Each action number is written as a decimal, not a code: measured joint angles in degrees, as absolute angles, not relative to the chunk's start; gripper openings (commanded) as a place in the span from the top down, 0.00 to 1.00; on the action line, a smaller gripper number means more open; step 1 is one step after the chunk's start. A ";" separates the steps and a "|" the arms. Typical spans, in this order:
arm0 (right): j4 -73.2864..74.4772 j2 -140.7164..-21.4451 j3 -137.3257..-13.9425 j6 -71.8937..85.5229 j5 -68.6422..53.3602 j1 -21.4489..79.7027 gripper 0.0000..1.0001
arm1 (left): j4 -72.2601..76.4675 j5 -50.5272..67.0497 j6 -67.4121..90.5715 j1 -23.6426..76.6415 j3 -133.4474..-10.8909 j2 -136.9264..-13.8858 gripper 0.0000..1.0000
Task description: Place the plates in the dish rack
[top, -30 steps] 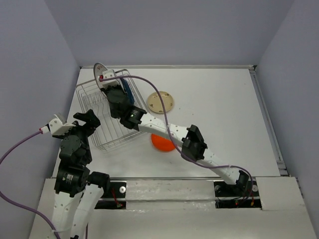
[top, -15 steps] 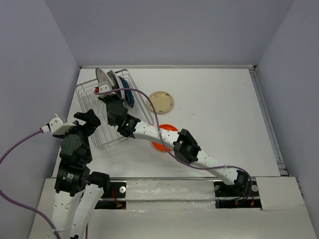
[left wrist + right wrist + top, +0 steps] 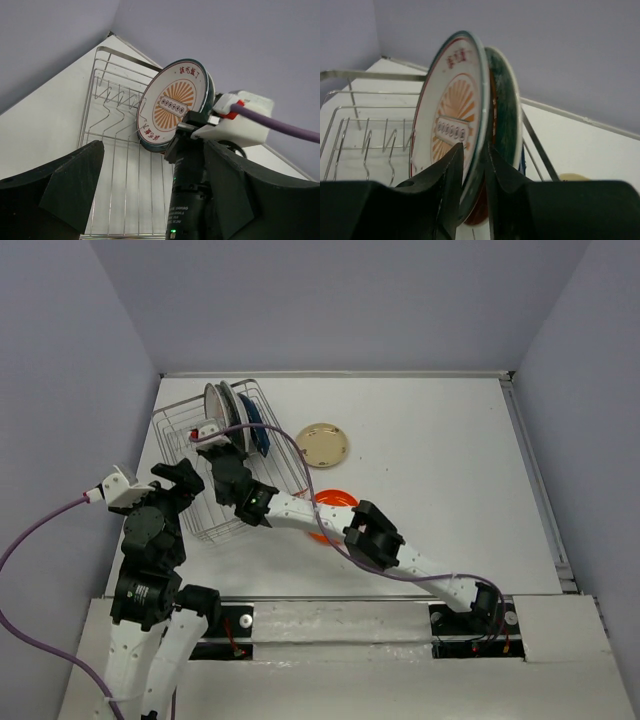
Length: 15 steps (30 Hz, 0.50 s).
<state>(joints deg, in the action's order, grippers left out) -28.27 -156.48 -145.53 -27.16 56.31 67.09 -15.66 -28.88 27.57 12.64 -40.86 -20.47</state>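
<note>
My right gripper (image 3: 218, 426) (image 3: 474, 147) is shut on the lower rim of the white plate with the orange emblem (image 3: 213, 400) (image 3: 451, 117). It holds the plate upright over the far end of the silver wire dish rack (image 3: 190, 455) (image 3: 365, 140). A dark teal plate (image 3: 505, 100) stands right behind it, with a dark blue plate (image 3: 255, 430) beyond. The left wrist view shows the emblem plate (image 3: 172, 102) above the rack (image 3: 107, 145). The cream plate (image 3: 323, 444) and the orange plate (image 3: 335, 502) lie on the table. My left gripper (image 3: 165, 490) (image 3: 152, 150) is open and empty at the rack's near end.
My right arm (image 3: 300, 510) stretches across the rack's near right corner and partly covers the orange plate. In the left wrist view, its wrist shows beyond my left fingers, in the right part of the gap between them. The rack's left rows of tines (image 3: 115, 95) hold nothing. Walls enclose the white table (image 3: 450, 470).
My right gripper has brought the emblem plate from above the rack's far left corner down and to the right, against the standing plates. The left arm has barely moved.
</note>
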 measured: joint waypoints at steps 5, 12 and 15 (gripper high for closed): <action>-24.62 -152.38 -135.22 -20.45 55.07 68.27 0.45 | -15.64 -28.71 27.55 12.62 -40.86 -20.47 0.08; -19.75 -137.51 -116.62 -11.29 51.96 69.01 0.43 | -15.35 -27.92 27.49 11.94 -40.86 -20.49 0.07; -17.58 -125.84 -105.95 -6.37 47.59 69.01 0.43 | -15.16 -27.33 27.44 11.51 -40.86 -20.49 0.06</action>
